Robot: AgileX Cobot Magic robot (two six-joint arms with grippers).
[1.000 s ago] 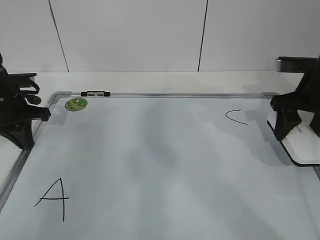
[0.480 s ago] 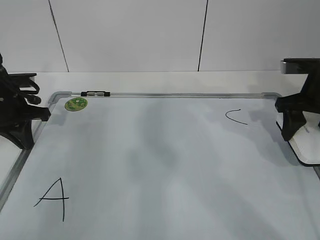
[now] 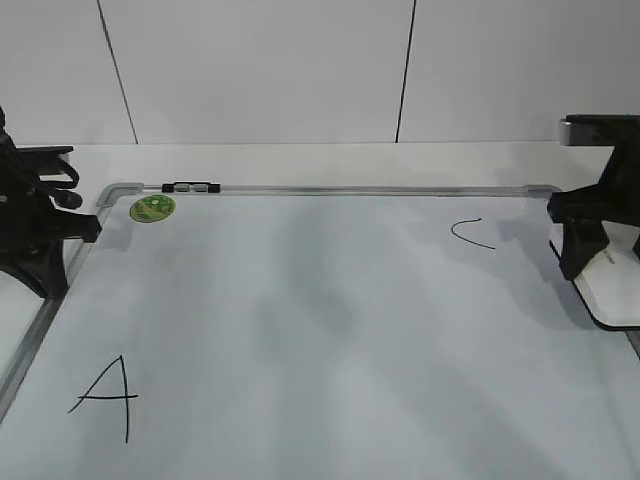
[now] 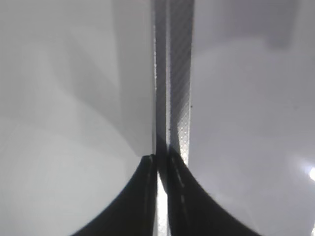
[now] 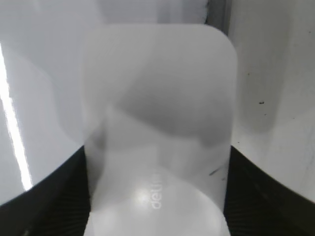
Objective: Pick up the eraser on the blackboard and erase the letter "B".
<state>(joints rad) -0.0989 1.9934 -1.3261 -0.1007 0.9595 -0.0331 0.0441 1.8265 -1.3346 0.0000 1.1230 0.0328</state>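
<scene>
The white eraser (image 3: 612, 290) lies on the right edge of the blackboard (image 3: 330, 320). My right gripper (image 3: 583, 262) is shut on it, one black finger pressed to each long side. In the right wrist view the eraser (image 5: 157, 113) fills the space between the fingers of the right gripper (image 5: 157, 157), its grey lettering on top. No letter "B" shows on the board, only a black "A" (image 3: 105, 397) at the front left and a small "C" (image 3: 470, 232) at the back right. My left gripper (image 3: 45, 275) is shut and empty over the board's left frame (image 4: 172, 73).
A round green sticker (image 3: 152, 208) sits at the board's back left corner. A small black clip (image 3: 190, 187) is on the top frame. The white table and a panelled wall lie behind the board.
My right gripper has moved a little to the right and back with the eraser, toward the board's right edge. The left arm has not moved.
</scene>
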